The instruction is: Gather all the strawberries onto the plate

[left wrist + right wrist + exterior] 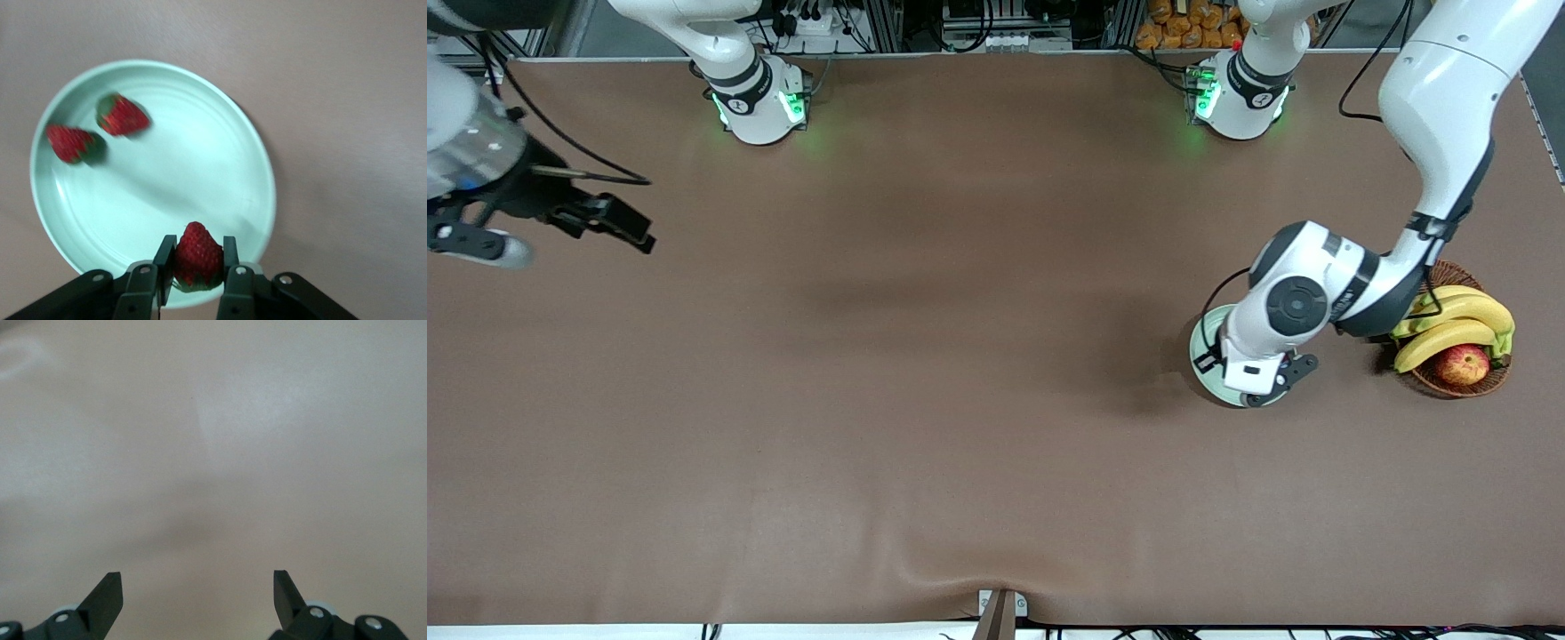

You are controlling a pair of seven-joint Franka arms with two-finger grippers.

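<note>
In the left wrist view my left gripper (196, 257) is shut on a red strawberry (197, 253) and holds it just over the rim of the mint-green plate (220, 160). Two more strawberries (122, 115) (70, 142) lie in the plate. In the front view the left gripper (1254, 378) hangs over the plate (1200, 347) and hides most of it and all the berries. My right gripper (198, 590) is open and empty over bare table at the right arm's end (605, 222).
A brown wicker basket (1489, 378) with bananas (1458, 324) and a red-yellow apple (1463, 364) stands beside the plate toward the left arm's end. The brown table (925, 356) spreads wide between the two arms.
</note>
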